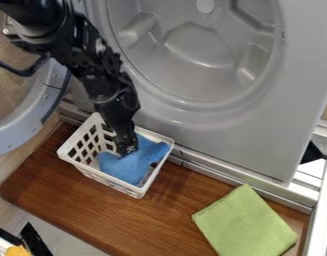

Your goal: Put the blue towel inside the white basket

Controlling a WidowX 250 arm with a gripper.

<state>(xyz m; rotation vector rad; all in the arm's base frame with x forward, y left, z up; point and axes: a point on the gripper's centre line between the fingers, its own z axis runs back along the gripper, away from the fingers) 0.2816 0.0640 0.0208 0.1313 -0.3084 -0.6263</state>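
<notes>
Camera view: claw points down inside the white basket, its tip against the blue towel. Opening of the claw: cannot tell; whether it grips a fold or merely touches the cloth, likewise cannot tell.

Towel lies directly under and around the claw's tip, bunched, within the basket walls. One lobe spreads to the right of the claw, up near the basket's right side; the rest sags below and slightly left. Loose heap rather than a fold, probably because cloth let down from above settles as it lands. No other contents made out. Basket is open-topped with lattice sides, upright on the wooden tabletop; the open top presumably explains the steep approach of the arm, which clears the rim that way.

Farther from the claw, lower right: green cloth, flat, well apart from the basket, apparently no part of this task. Behind the claw: grey appliance with a round recess; rounded door off to the left.

Judgement: placement essentially achieved. Next, lift straight up. Risk: a snagged fold could pull the towel out, or tip the light basket.
</notes>
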